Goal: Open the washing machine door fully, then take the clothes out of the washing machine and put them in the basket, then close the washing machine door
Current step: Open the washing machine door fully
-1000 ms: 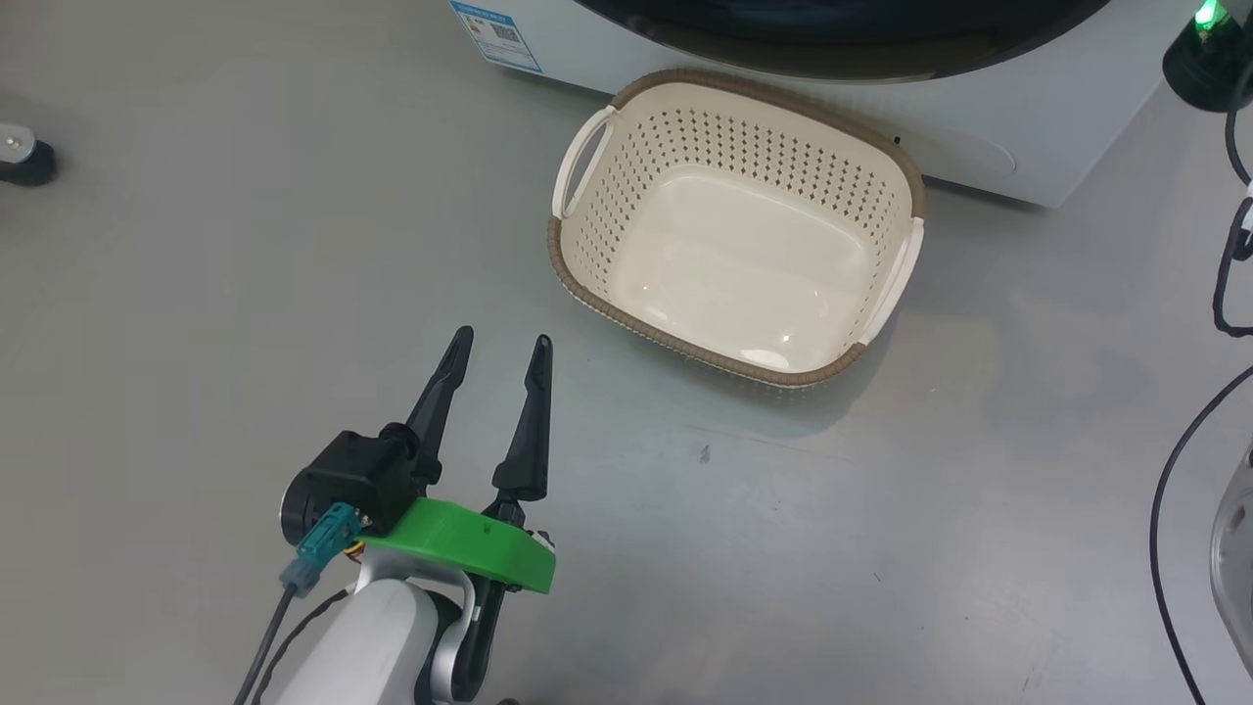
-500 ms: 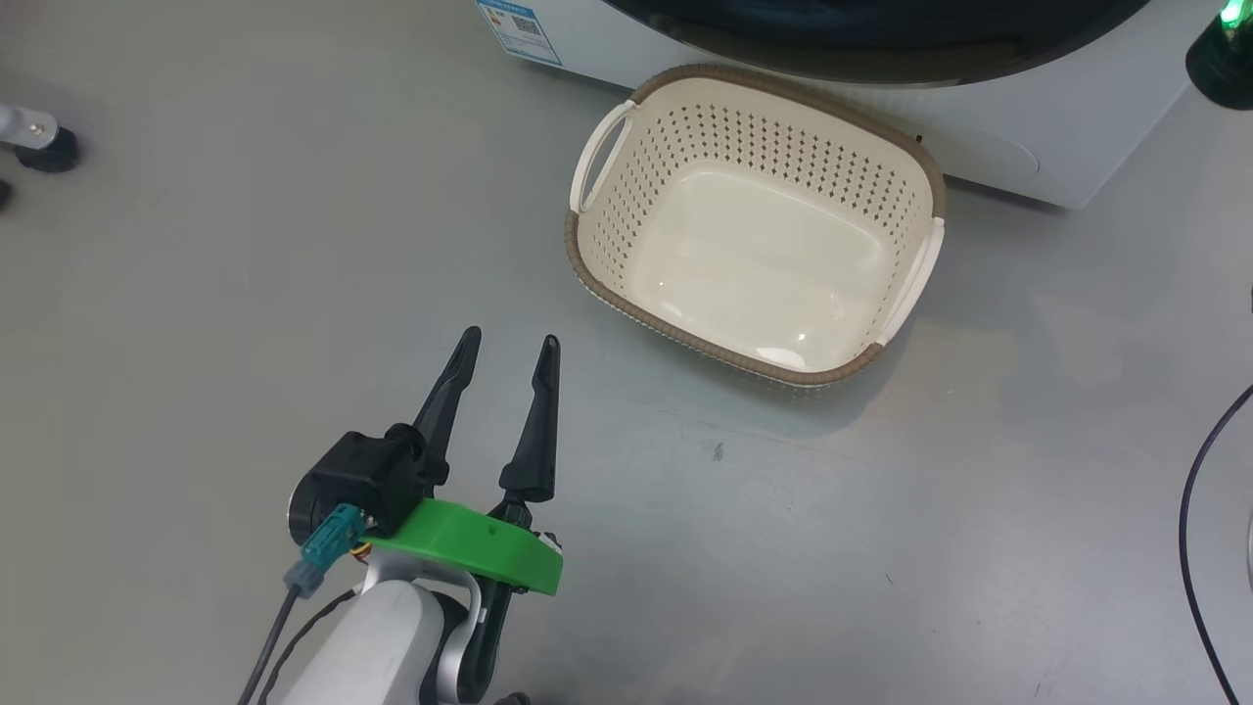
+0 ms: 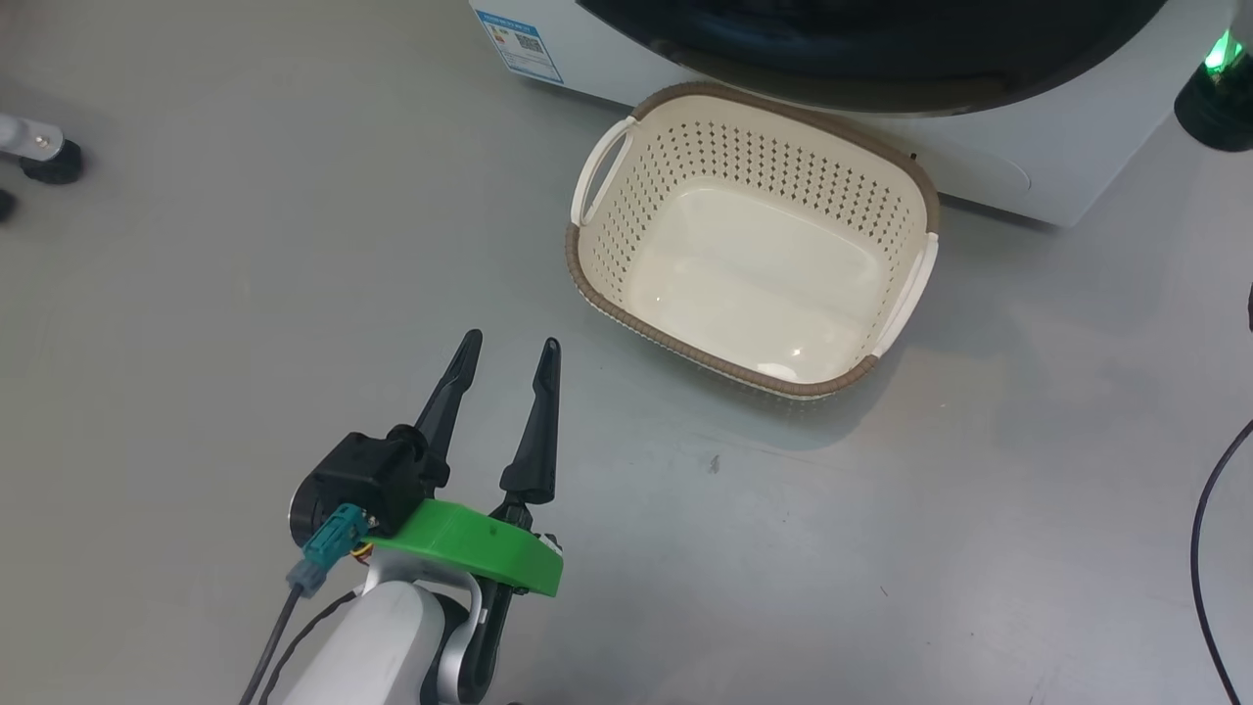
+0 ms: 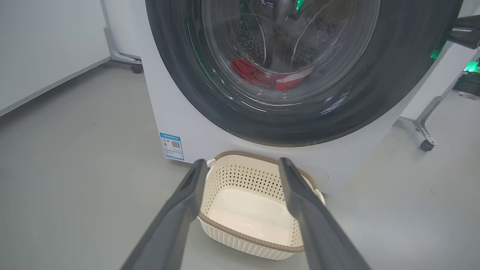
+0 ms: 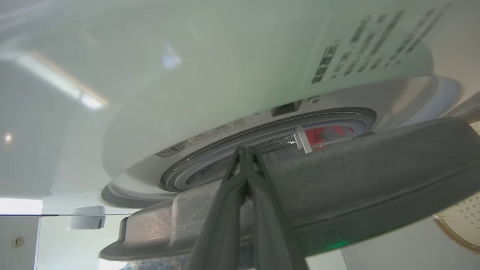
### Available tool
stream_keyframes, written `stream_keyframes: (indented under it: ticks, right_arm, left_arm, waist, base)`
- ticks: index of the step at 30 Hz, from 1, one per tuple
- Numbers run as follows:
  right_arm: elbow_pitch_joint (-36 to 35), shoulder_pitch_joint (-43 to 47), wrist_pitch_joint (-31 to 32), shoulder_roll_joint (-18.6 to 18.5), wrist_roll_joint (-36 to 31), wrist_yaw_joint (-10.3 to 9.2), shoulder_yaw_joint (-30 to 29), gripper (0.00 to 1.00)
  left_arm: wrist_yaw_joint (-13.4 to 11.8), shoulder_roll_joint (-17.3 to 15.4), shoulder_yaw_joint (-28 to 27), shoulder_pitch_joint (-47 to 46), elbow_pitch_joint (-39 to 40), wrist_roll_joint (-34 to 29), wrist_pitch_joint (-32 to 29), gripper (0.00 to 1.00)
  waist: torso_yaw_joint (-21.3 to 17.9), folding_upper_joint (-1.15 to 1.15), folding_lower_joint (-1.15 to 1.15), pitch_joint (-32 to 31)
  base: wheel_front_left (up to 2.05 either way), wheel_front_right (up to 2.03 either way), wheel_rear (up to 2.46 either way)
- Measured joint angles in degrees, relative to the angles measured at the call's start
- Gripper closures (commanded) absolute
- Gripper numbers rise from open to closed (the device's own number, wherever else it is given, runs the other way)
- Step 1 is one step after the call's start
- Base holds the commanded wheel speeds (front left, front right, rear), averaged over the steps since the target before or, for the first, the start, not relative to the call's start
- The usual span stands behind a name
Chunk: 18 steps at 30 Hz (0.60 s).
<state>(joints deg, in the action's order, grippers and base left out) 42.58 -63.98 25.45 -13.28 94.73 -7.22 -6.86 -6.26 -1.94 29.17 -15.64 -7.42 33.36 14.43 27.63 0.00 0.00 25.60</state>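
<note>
Inside, low behind the bulging glass of the washing machine door (image 4: 176, 75), red clothes (image 4: 262, 77) in the steel drum. Just before the white washing machine (image 4: 187, 127), on glossy grey floor (image 3: 245, 294), the cream basket (image 3: 744, 157). Left gripper (image 3: 511, 340) near the basket, over the floor, fingers (image 3: 445, 392) apart. Right gripper (image 5: 243, 149) with fingers (image 5: 223, 213) pressed together, tips at the gap between door edge and grey seal. White wall (image 4: 45, 45) beyond; wheeled stand leg (image 4: 423, 129) alongside.

Head camera high, facing steeply down at the floor (image 3: 245, 294), basket (image 3: 744, 157) and washing machine (image 3: 979, 147) base near the top edge, left wrist camera low, facing level at the same basket and machine front, right wrist camera tight against the washing machine door (image 5: 375, 168) edge, tilted upward.
</note>
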Motion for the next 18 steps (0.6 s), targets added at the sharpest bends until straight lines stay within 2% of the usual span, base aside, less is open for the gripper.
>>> stream_keyframes:
  ticks: [12,18]
  right_arm:
    - [1.5,2.0,2.6,1.3,0.5,0.1,0.8,1.0]
    - [2.5,3.8,4.0,2.1,0.5,1.55,1.5,1.0]
  left_arm:
    - [0.0,0.0,-0.6,0.0,-0.8,-0.1,0.0,0.0]
    - [0.0,0.0,-1.2,0.0,-1.2,-0.3,0.0,0.0]
  waist:
    - [-0.9,0.0,0.0,-2.4]
    - [-1.5,0.0,0.0,-4.1]
  base:
    - [0.0,0.0,0.0]
    - [0.0,0.0,0.0]
